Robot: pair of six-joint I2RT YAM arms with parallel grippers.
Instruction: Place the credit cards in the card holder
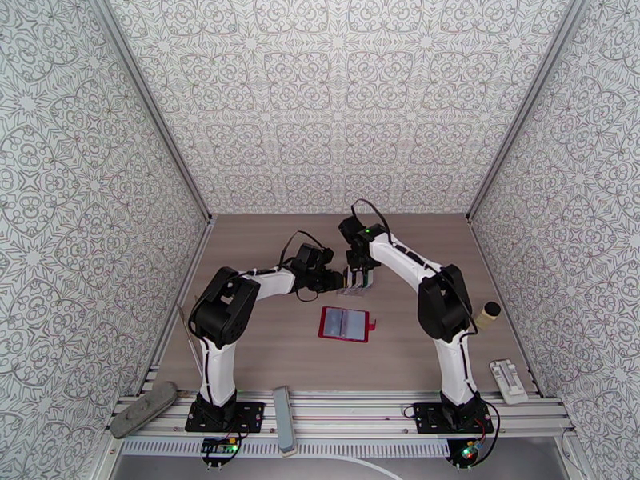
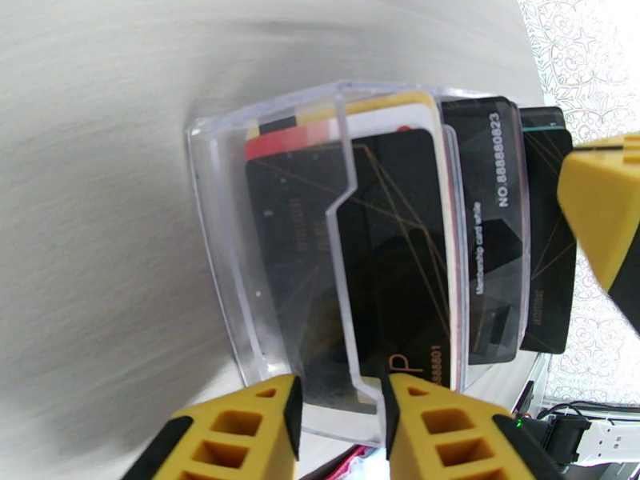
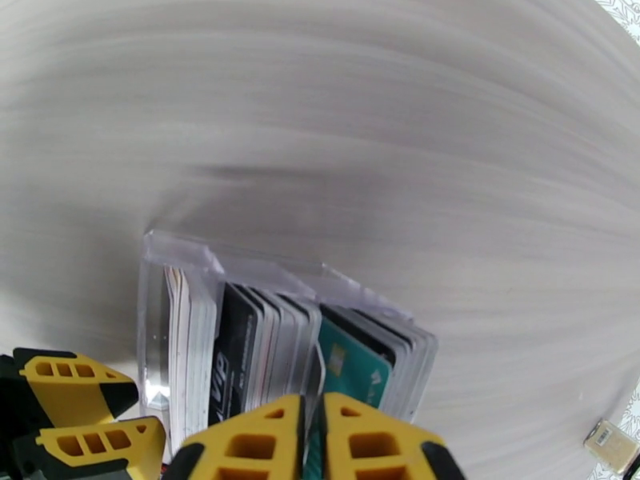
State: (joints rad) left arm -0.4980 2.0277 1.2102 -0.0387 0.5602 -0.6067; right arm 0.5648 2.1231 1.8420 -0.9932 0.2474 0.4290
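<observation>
The credit cards (image 2: 400, 258) stand on edge, several of them, packed in a clear plastic box (image 1: 352, 288) at mid-table; black, white and teal (image 3: 356, 370) ones show. My left gripper (image 2: 340, 402) is shut on the box's clear end wall (image 2: 276, 258) from the left side. Over the cards hangs my right gripper (image 3: 314, 418), its fingers a narrow slit apart astride the teal card's top edge; whether they pinch it is unclear. The card holder (image 1: 344, 323), a red wallet, lies open and flat just in front of the box, its pale inside facing up.
A grey bar (image 1: 282, 418) and a grey oblong object (image 1: 144, 408) lie on the front rail. At the right edge are a white device (image 1: 508, 379) and a tan cylinder with a dark cap (image 1: 486, 314). Patterned walls close in three sides.
</observation>
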